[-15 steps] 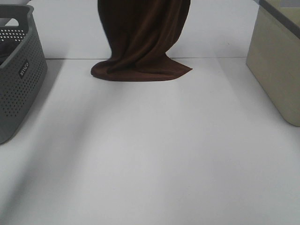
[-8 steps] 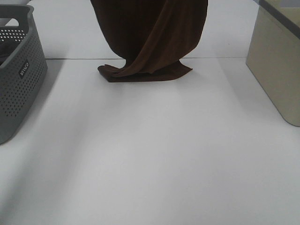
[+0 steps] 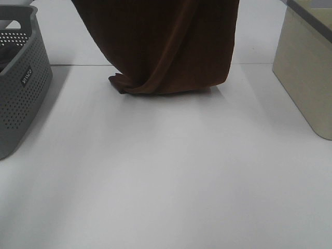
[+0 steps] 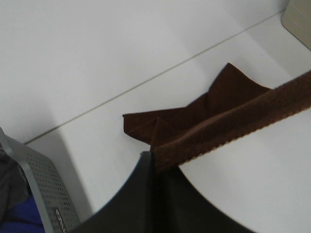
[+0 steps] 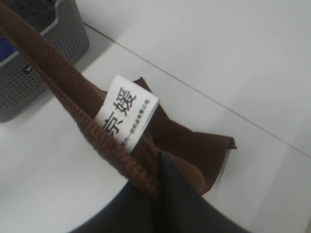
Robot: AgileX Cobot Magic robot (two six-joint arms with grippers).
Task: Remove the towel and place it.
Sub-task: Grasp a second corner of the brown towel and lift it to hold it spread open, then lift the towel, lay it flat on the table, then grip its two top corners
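— Maroon plush in both of them? What has the left end effector [image 4: 154,159] got?
— Its jaws are closed tight on the stitched hem of the towel [image 3: 166,46], which runs taut away from it. The right end effector [image 5: 158,187] is clamped the same way on the hem, just beside the white label [image 5: 127,114].
— And the cloth itself?
— Hanging in a wide curtain between the two, outside the grey basket [image 3: 21,83]. Its lower edge is bunched and folded on the table [image 3: 166,181], roughly midway between the basket and the beige bin [image 3: 306,72].
— How will it behave?
— Soft and limp, I'd say, and light for its spread. It won't hold any shape; it sags, folds on itself and drags wherever the bottom touches. Nothing fragile, and the pile should grip rather than slide.
— Best place to hold?
— The thick hem near the corners, well apart, where both are now; a mid-cloth pinch would likely let it bunch into a rope
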